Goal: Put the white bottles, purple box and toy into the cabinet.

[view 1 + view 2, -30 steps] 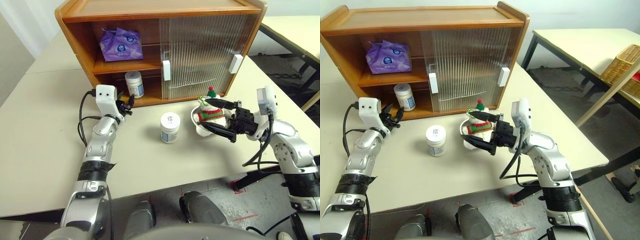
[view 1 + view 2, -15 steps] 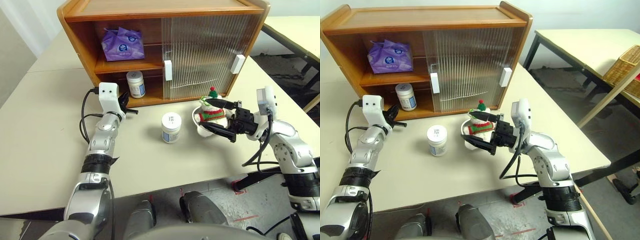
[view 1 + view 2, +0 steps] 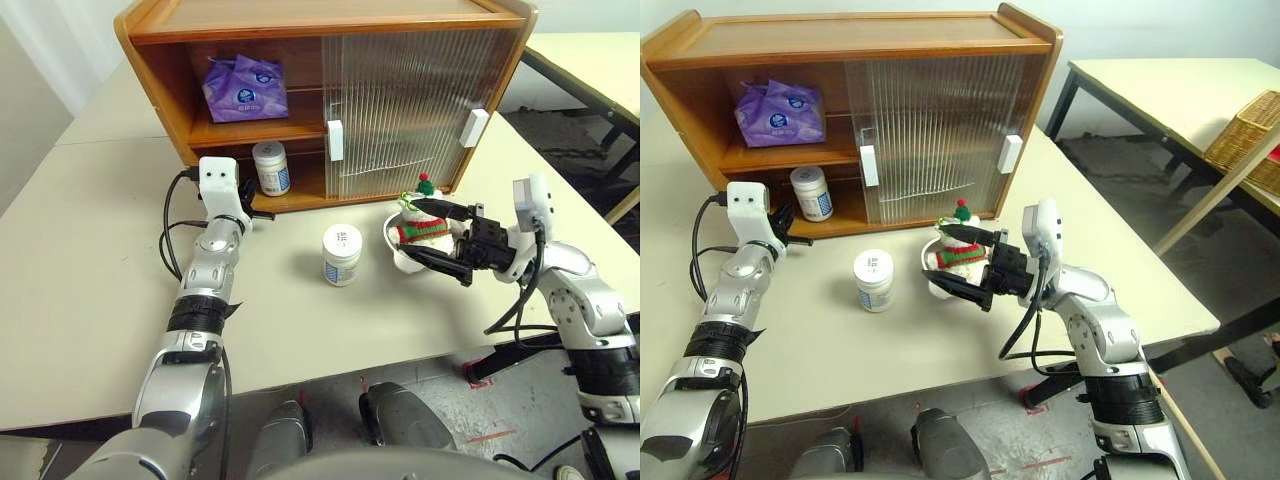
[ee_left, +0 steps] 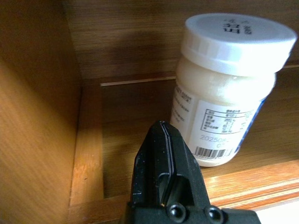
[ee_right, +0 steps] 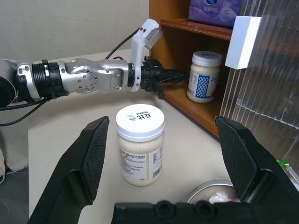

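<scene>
Cabinet at 12 o'clock on the table, left side open. Purple box on upper shelf; one white bottle on lower shelf (upright, near the door edge). Left gripper fingers pressed together, holding nothing, tip at the lower shelf's front lip, just at 7 o'clock of that bottle. Second white bottle stands mid-table, apart from everything. Toy sits in a metal bowl at 3 o'clock of it. Right gripper spread wide, one finger above the toy, not visibly clamping it.
</scene>
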You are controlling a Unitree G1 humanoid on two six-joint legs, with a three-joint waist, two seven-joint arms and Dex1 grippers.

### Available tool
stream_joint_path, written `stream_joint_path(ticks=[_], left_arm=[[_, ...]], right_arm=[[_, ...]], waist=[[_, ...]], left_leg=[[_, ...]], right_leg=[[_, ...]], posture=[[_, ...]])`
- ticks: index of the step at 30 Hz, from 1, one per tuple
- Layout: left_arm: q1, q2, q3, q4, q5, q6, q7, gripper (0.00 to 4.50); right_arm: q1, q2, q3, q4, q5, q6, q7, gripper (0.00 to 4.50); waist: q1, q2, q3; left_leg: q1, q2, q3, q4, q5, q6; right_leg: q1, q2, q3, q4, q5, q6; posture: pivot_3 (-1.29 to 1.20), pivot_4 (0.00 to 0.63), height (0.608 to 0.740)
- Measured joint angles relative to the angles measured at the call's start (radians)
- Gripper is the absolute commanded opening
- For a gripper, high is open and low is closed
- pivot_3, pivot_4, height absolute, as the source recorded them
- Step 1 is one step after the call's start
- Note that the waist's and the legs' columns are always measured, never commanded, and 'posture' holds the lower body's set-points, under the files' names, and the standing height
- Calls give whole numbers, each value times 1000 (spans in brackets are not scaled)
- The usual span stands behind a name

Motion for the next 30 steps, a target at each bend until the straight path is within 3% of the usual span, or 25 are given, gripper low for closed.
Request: stream_joint_path(ticks=[30], left_arm=[[-81,11,-72,135,44,-65,-129,32]], right_arm=[[25,0,0,-17,0,-8,-25,4500]], waist=[[1,0,0]], left_leg=[[-3,-13,-4,-3,-1,-9]], right_leg=[[-1,-16,-1,0,1,1]], posture=[[-341,68,740]])
